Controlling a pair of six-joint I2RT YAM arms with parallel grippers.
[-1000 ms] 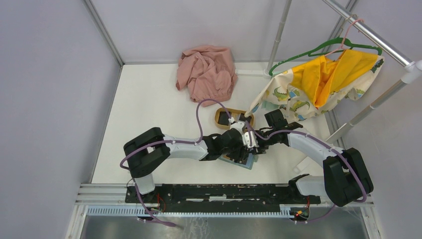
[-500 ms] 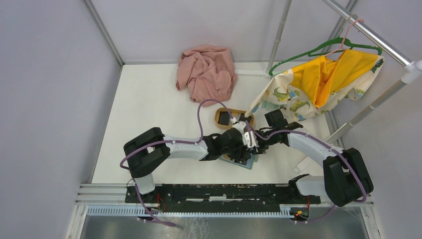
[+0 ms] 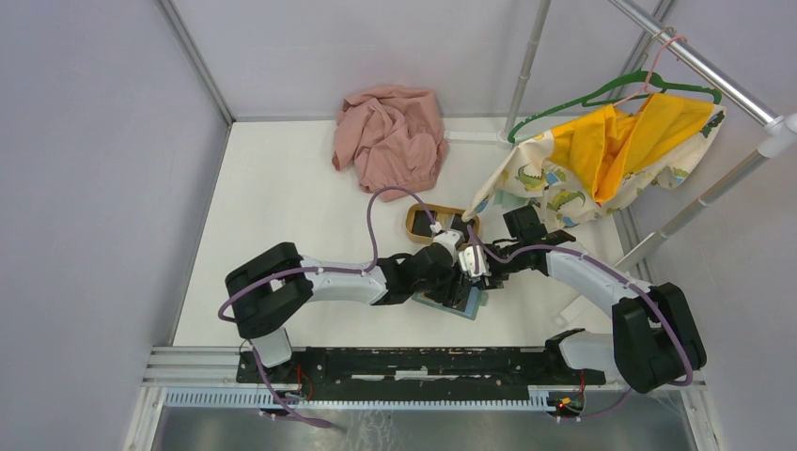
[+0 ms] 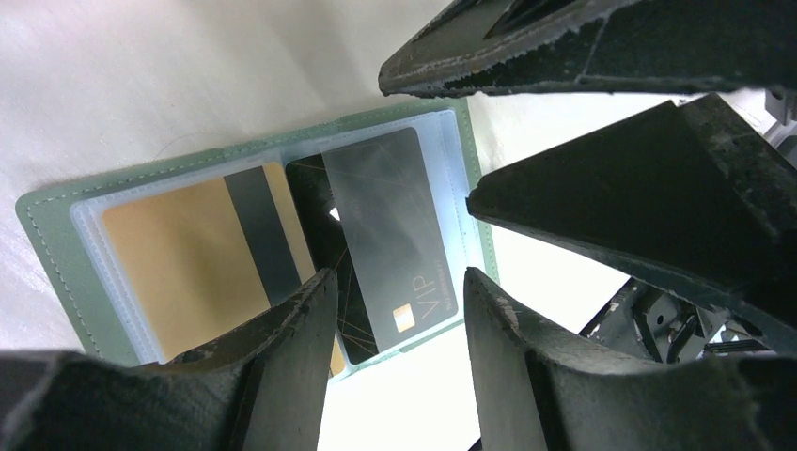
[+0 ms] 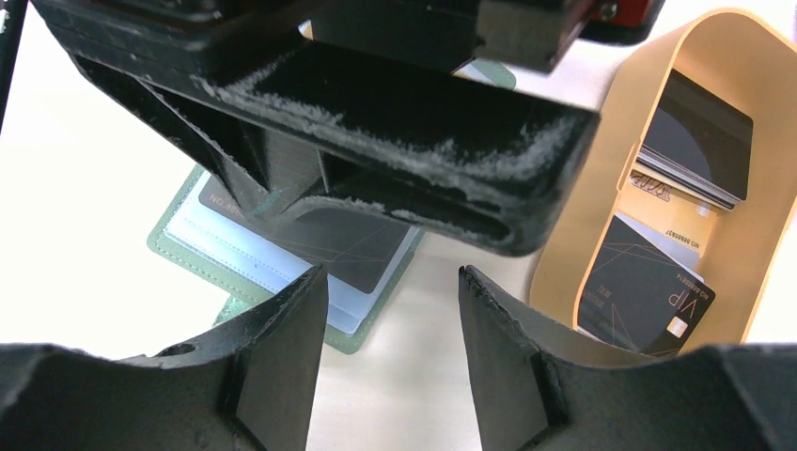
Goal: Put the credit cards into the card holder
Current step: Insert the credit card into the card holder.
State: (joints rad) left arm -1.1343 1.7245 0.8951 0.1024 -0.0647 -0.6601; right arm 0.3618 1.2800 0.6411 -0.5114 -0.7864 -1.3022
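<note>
Over the last second my left arm has swung its elbow outward a little, while both tools stayed low over the card holder (image 4: 52,254), which lies open on the tabletop (image 4: 113,75). I take that as seating the black card (image 4: 395,235), marked VIP, next to the gold card (image 4: 179,272). The left tool (image 4: 397,282) and right tool (image 5: 393,277) are both partly open and grip nothing. More black cards (image 5: 648,301), also marked VIP, wait in the tray (image 5: 601,178).
</note>
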